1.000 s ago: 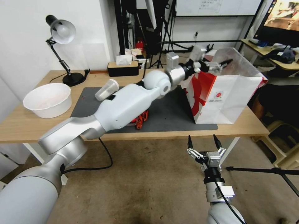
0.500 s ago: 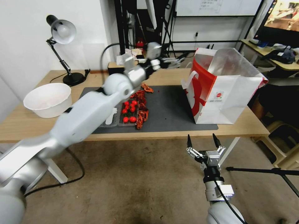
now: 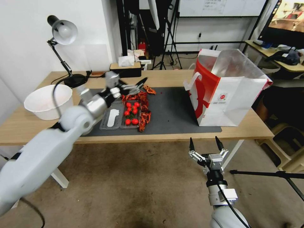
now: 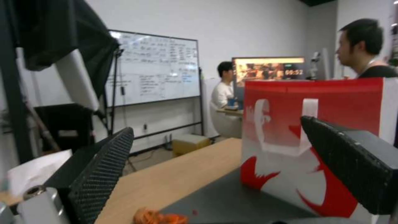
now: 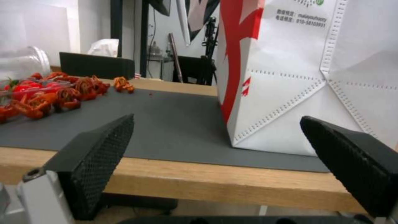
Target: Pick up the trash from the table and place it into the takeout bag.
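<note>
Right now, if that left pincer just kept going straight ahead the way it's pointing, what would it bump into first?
Probably the takeout bag: the open left pincer faces its red side across the dark mat, with nothing between, though depth is uncertain.

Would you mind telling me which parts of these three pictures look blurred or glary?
Head view: the left claw and its arm are motion-smeared over the table; the lamp glares. Left wrist view: the takeout bag looks soft. Right wrist view: the right claw fingers are crisp.

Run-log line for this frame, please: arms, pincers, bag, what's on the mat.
left pincer: open, empty, above mat's far side | right pincer: open, parked in front of table edge | takeout bag: upright | clear tray: tomatoes, red scraps beside
</note>
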Motion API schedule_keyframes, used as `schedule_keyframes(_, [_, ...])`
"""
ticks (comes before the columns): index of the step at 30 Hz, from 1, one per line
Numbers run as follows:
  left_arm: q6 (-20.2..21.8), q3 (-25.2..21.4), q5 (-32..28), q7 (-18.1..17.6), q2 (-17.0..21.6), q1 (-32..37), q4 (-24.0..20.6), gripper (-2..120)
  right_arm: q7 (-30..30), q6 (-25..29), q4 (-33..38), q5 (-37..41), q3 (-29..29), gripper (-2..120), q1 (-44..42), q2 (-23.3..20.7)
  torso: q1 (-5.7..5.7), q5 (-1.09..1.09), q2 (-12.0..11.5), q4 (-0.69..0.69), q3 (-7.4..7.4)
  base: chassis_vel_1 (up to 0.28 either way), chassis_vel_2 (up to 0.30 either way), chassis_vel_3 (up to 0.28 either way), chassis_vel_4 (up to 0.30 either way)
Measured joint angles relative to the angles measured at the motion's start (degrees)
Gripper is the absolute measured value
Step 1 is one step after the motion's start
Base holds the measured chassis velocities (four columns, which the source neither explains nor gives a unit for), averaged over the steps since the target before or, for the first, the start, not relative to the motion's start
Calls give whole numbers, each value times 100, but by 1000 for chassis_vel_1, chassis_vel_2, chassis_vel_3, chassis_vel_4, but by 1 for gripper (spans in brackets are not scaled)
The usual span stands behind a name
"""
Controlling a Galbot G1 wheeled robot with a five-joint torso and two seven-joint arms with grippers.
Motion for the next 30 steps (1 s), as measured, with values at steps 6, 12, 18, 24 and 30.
schedule_keyframes(6, [-36,-780,338,-293,-63,1097,-400,100,-5,2,-26,-2,-48,100,37,6,0,-2,0,-1,0,0,0,0,0])
schedule_keyframes(12, [-67,-1838,1307,-851,-714,2487,-805,100,-6,33,-56,-3,-56,100,39,-1,0,0,-1,0,0,0,0,0,0])
schedule_keyframes(18, [-128,-2509,2055,-1228,-1318,3148,-980,100,-5,77,-85,2,-54,100,46,-3,-1,0,-1,-1,0,0,0,0,0])
schedule_keyframes(24, [-114,-3065,2611,-1559,-1720,3837,-1151,100,-2,107,-125,8,-48,100,73,-6,0,0,-1,1,0,0,0,0,0])
schedule_keyframes(30, [-416,-3227,3055,-1606,-1977,4358,-1077,100,6,109,-155,15,-46,100,91,-7,0,0,-1,0,1,0,0,0,0])
